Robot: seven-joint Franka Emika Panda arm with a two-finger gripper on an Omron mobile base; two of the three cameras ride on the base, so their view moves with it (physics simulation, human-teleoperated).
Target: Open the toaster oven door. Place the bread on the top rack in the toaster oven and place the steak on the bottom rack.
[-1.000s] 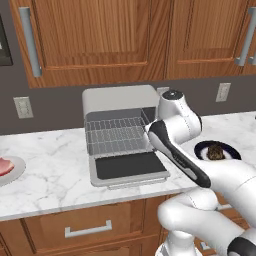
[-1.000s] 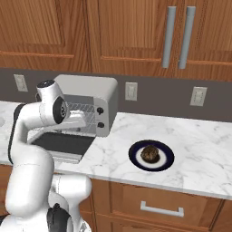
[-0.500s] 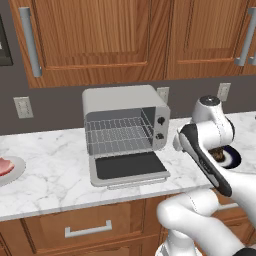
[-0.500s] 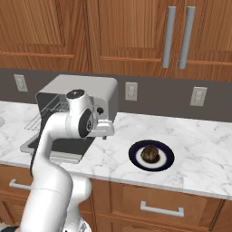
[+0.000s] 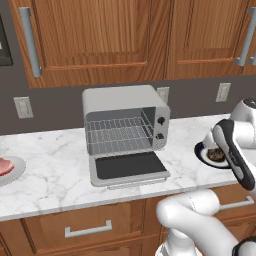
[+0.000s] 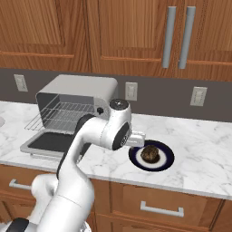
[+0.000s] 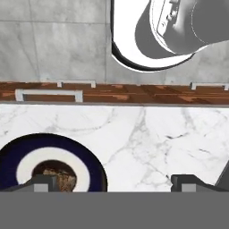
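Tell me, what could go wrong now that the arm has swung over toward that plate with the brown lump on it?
The gripper is not centred on the bread: in the hand view the lump sits by one fingertip, so a straight descent might clip the dark-rimmed plate or nudge the bread aside. Also, the toaster oven door lies open and flat over the counter, so a low swing back to the top rack could strike it.

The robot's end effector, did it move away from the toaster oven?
Yes. It swung right, away from the toaster oven, and now the end effector is beside the plate holding the bread.
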